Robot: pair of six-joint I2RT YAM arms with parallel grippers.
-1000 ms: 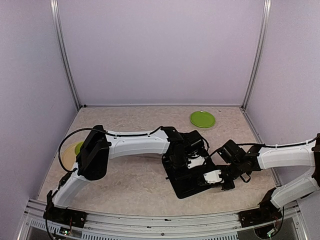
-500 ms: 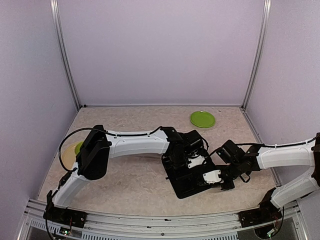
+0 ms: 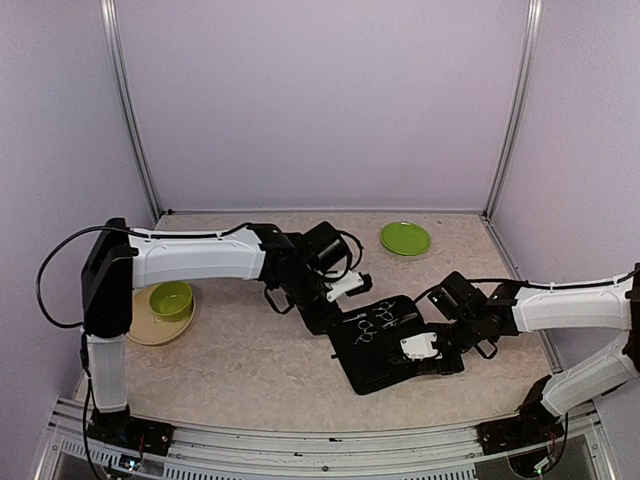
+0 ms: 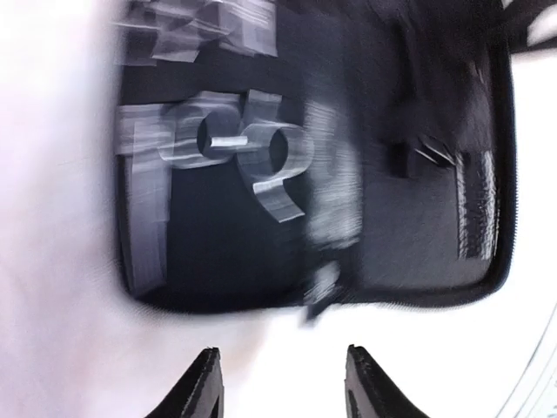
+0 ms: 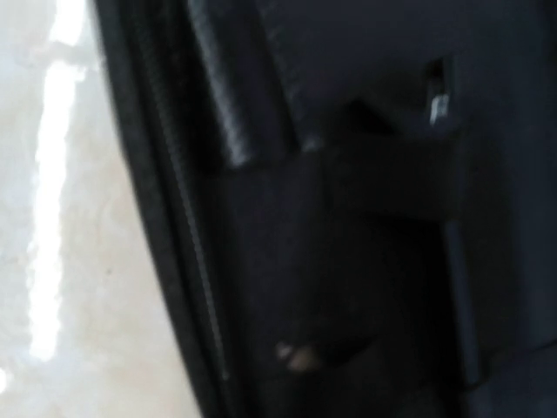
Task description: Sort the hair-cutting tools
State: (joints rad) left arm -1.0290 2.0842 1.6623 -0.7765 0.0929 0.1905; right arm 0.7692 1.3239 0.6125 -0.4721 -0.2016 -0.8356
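A flat black case (image 3: pixel 375 362) lies open in the middle of the table. Two silver scissors (image 3: pixel 368 326) with ring handles rest on its inner face. In the left wrist view the case (image 4: pixel 226 252) is smeared by motion, and the scissors' rings (image 4: pixel 239 144) show near its upper left. My left gripper (image 3: pixel 350 290) hangs just left of the case, open and empty (image 4: pixel 283 383). My right gripper (image 3: pixel 412 352) sits low over the case's right half. Its wrist view shows dark case fabric (image 5: pixel 365 192) and a strip of table, with the fingers hidden. I cannot make out whether there are any black hair clips.
A green plate (image 3: pixel 405 238) lies at the back right. At the left a green bowl (image 3: pixel 171 298) stands on a tan plate (image 3: pixel 150 328). Lilac walls close in the table on three sides.
My left arm has swung back to the left off the case and its gripper has opened. That uncovers the scissors on the case and the green bowl. The right gripper has barely shifted.
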